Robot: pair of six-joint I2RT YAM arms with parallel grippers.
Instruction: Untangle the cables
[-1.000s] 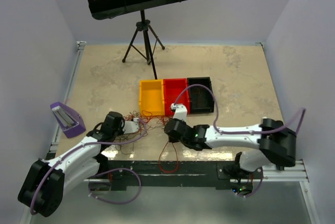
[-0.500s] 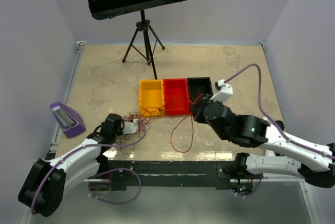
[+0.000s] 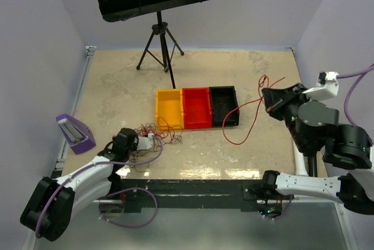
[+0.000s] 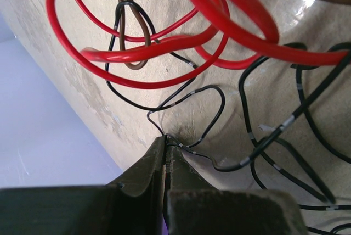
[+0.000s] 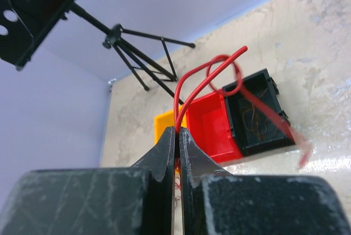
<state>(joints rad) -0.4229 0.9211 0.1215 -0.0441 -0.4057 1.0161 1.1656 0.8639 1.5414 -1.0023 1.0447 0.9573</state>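
Right claw was pinched tight on one red cable. It had swung from down by the pile way out to the right side of the desk in about a second. That dragged the strand clear, and its slack end hung in the air from the raised claw. Left claw was clamped shut on a thin black wire, pinning the leftover tangle at the near left. I'd say one strand was freed, with plenty left knotted.
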